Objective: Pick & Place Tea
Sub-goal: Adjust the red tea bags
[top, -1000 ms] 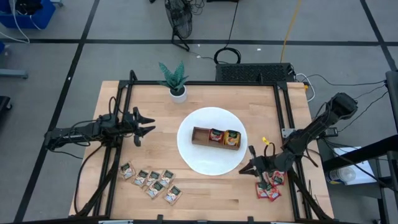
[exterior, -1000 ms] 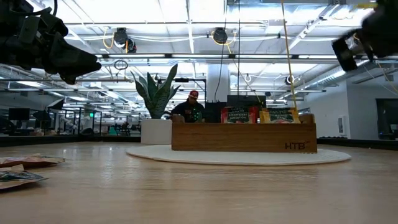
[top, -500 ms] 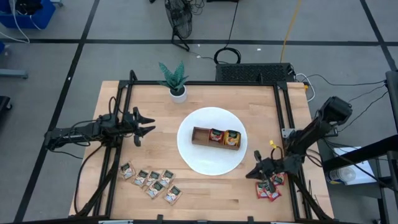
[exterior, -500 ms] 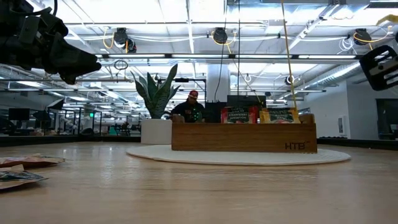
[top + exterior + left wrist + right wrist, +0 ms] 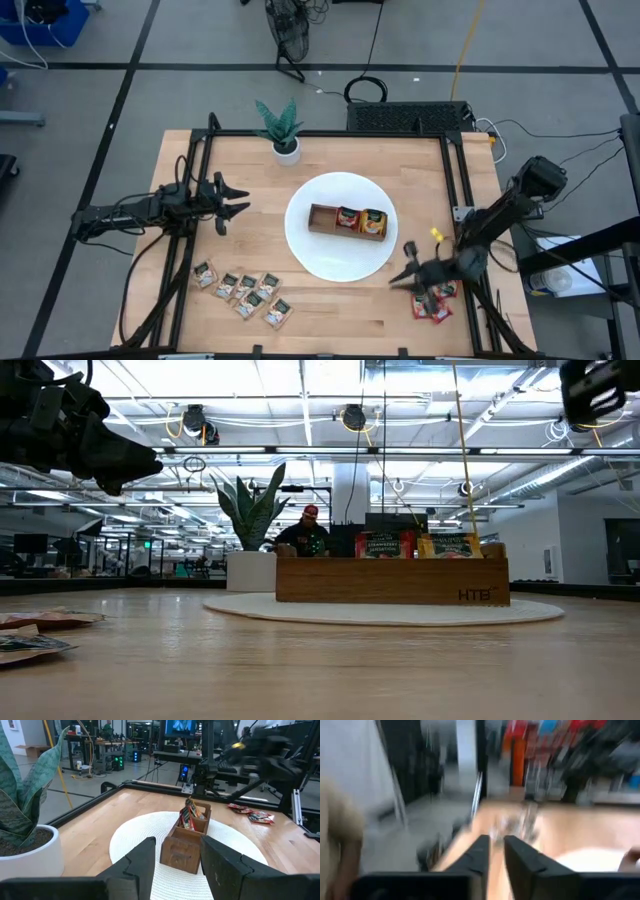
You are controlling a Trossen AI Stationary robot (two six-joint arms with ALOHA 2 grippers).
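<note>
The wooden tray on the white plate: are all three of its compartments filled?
No. The wooden tray has sachets in its middle and right compartments; the left compartment is empty.

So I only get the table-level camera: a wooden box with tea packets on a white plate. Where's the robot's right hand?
Observer: From above, the right hand is by the plate's right front edge, near loose red sachets.
Visitor: Is the box full?
Observer: No. The tray's left compartment is empty; red tea and orange tea fill the others.
Visitor: The other hand?
Observer: The left hand hangs open, left of the plate.
</note>
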